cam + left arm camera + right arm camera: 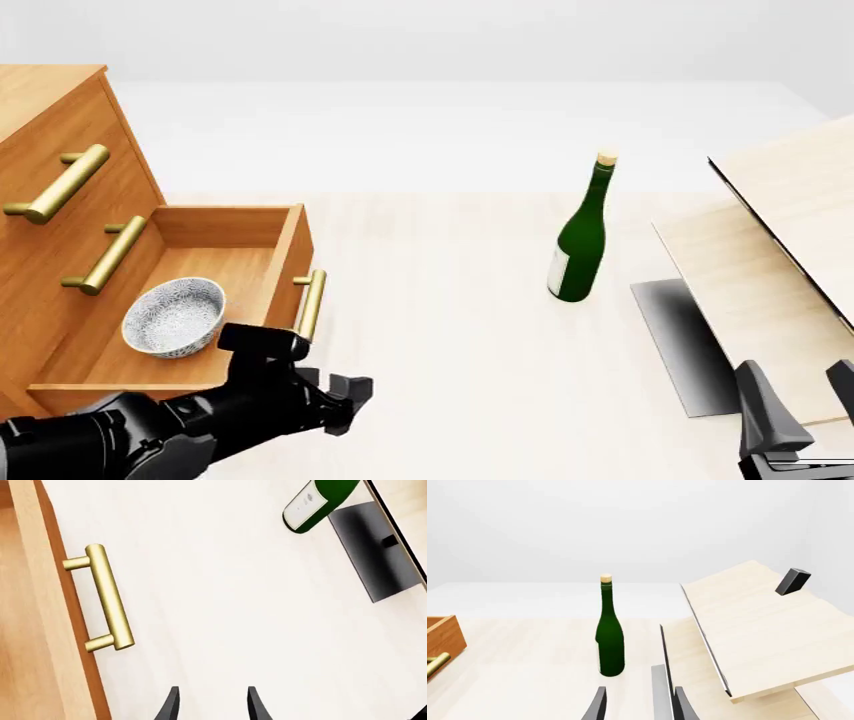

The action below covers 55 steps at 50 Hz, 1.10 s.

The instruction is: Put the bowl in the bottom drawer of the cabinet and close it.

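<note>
The speckled silvery bowl (174, 315) lies inside the bottom drawer (200, 262), which stands pulled out from the orange-brown cabinet (54, 130). My left gripper (351, 393) hovers over the table just in front of the drawer's brass handle (310, 304) and to its right. In the left wrist view this gripper (212, 706) is open and holds nothing, with the handle (107, 597) off to one side. My right gripper (801, 398) is low at the front right, open and empty (639, 706). The bowl is out of sight in both wrist views.
A tall green bottle (582, 240) stands upright mid-table, also seen from the right wrist (610, 640). Pale wooden boards (787, 260) slope at the right above a dark grey plate (681, 340). The two upper drawers are closed, their handles (60, 183) sticking out.
</note>
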Each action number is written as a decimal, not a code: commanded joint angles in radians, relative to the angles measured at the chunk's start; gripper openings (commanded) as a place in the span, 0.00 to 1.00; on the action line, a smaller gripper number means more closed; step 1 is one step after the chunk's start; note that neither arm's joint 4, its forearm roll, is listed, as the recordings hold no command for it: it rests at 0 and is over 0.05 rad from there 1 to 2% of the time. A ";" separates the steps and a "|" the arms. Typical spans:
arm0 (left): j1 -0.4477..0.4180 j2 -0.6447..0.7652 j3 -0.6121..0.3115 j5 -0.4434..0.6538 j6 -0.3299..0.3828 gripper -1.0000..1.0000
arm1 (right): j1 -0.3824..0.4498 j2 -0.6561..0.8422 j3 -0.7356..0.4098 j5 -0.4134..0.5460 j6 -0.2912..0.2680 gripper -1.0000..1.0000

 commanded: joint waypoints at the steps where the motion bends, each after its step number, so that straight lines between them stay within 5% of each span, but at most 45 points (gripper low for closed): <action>1: 0.047 0.010 0.002 -0.006 -0.008 1.00 | 0.000 -0.001 0.000 0.001 0.000 1.00; 55: 0.256 0.013 0.045 -0.014 0.045 1.00 | 0.000 -0.001 0.000 0.001 0.000 1.00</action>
